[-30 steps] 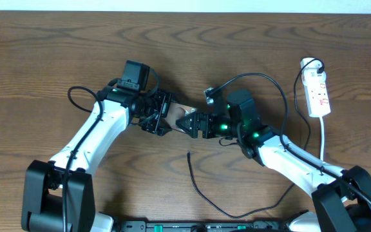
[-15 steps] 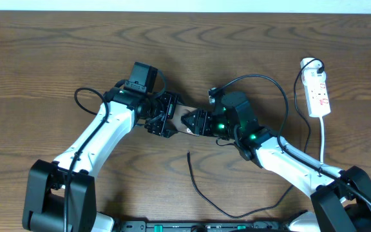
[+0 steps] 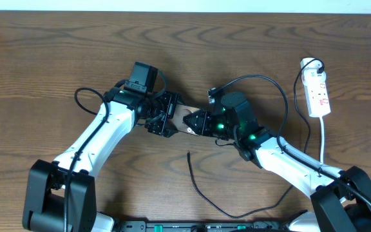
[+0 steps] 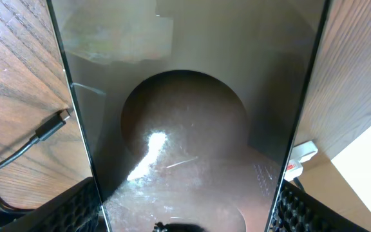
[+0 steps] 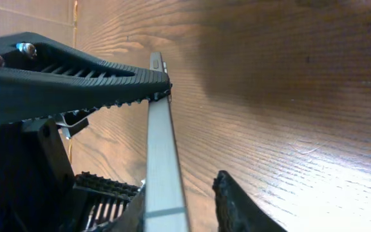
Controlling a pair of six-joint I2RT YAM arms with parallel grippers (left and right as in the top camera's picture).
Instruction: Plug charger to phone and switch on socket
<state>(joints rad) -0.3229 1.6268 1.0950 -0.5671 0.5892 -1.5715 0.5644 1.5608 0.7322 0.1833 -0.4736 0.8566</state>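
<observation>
The left gripper (image 3: 166, 118) clamps the phone (image 4: 185, 129) across its width, a ribbed pad (image 4: 76, 209) against each long edge. The right gripper (image 3: 195, 122) meets the phone's other end. Its jaws stand partly apart astride the thin edge: the upper finger (image 5: 76, 71) touches one face, and the lower finger (image 5: 237, 206) sits just beside the other with a sliver of gap. The charger (image 3: 201, 192) lies on the wooden table (image 3: 44, 64), its free tip near both jaws on the robot's side and touching neither. The socket (image 3: 317, 93) lies well apart, out past the right arm.
</observation>
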